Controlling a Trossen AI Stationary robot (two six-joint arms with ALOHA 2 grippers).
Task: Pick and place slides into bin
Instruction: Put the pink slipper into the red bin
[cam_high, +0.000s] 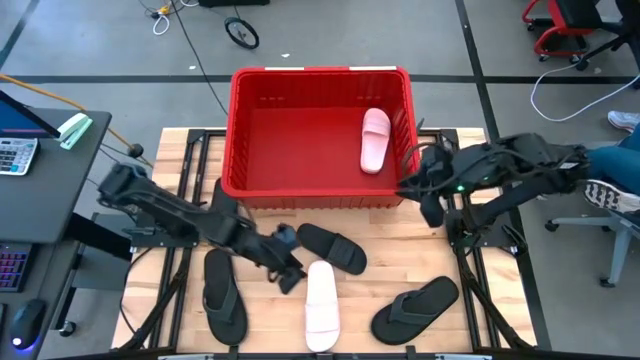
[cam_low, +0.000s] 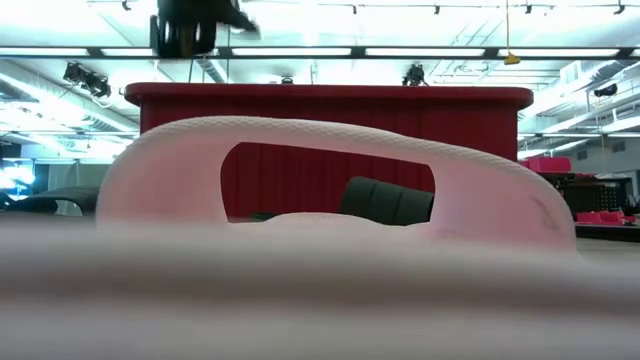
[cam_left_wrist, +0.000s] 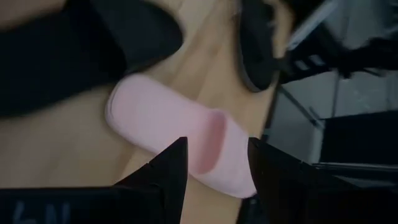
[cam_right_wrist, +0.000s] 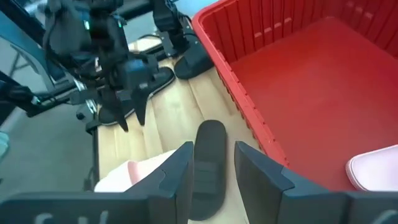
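The red bin (cam_high: 320, 135) stands at the table's far middle, and a pale pink slide (cam_high: 375, 140) lies on its floor at the right. On the table lie a black broad-strap slide (cam_high: 332, 248), a second pale pink slide (cam_high: 322, 305) and two black flip-flops (cam_high: 222, 295) (cam_high: 415, 310). My left gripper (cam_high: 290, 275) is open above the far end of the pink slide on the table (cam_left_wrist: 186, 137). Its fingers (cam_left_wrist: 168, 171) are still well above the slide and touch nothing. My right gripper (cam_high: 420, 190) is open and empty at the bin's near right corner, above the table.
The bin's near wall (cam_right_wrist: 236, 68) runs close beside my right gripper (cam_right_wrist: 214, 165). The black broad-strap slide (cam_right_wrist: 208, 162) lies well to the left of that gripper. In the low view the pink slide (cam_low: 330, 190) fills the front, with the bin (cam_low: 330, 100) behind. A desk with a calculator (cam_high: 15, 155) stands at the left.
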